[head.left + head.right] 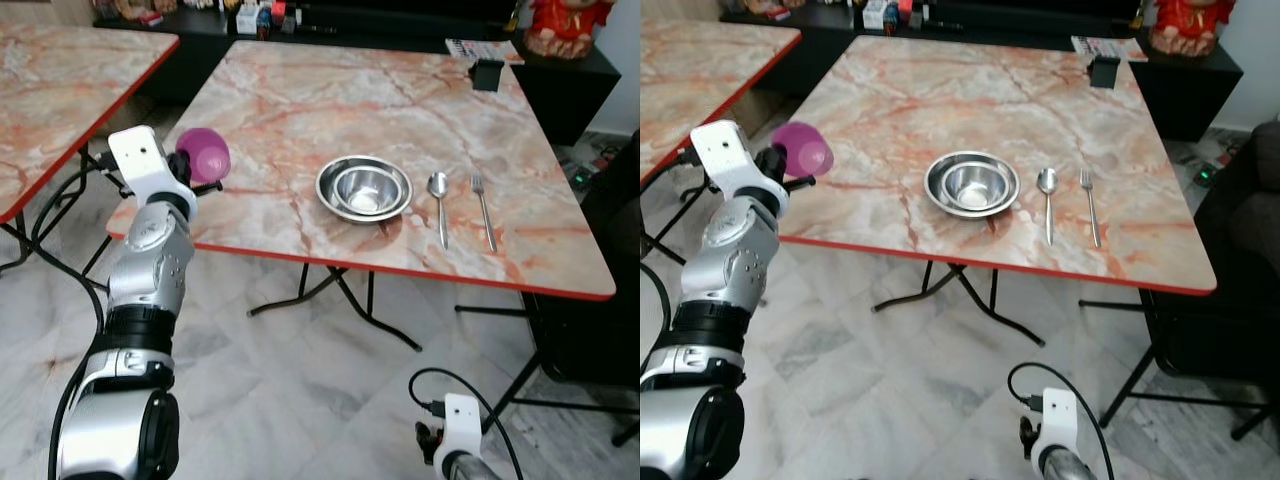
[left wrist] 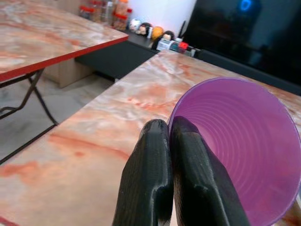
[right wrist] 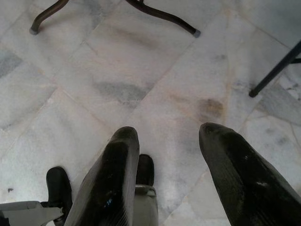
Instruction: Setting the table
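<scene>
Marble-patterned table (image 1: 300, 110) with a red edge carries, toward its near side, a steel bowl (image 1: 364, 188) nested in a wider one, with a spoon (image 1: 439, 205) and fork (image 1: 483, 208) just beside it on the far side from the cup. Purple plastic cup (image 1: 203, 154) hangs over the table's near-left corner, well apart from the bowl. It looks light, thin and easily squashed, best pinched gently at the rim. Left gripper (image 2: 171, 155) does so, fingers closed on the rim wall. Right gripper (image 3: 164, 174) hangs idle well above the floor, fingers spread, holding nothing.
</scene>
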